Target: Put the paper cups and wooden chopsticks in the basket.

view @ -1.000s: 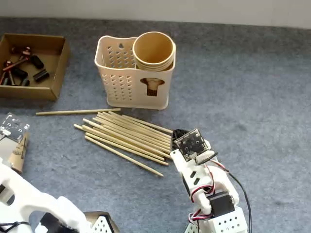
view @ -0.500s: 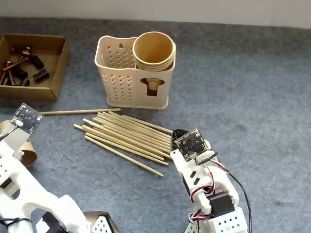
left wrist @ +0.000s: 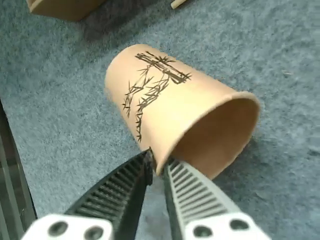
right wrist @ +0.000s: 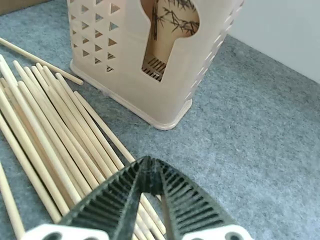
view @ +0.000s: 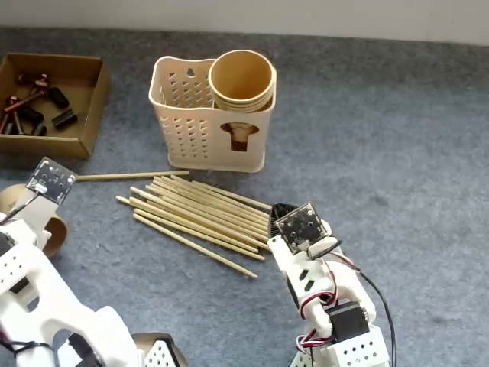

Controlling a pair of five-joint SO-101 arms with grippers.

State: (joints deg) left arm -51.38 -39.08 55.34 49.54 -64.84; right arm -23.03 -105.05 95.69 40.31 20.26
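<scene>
Small robotics lab or hobby bench, by the look of it. Grey carpet-covered worktop [view: 397,138], two white plastic arms [view: 328,298] with exposed servos and loose wiring [view: 315,303], cardboard box [view: 46,147] of small black and red parts [view: 30,115], plain wall [view: 306,14] behind.

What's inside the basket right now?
Nested paper cups stand at one end of the basket; nothing else shows inside. Its walls hide how many cups are stacked.
</scene>
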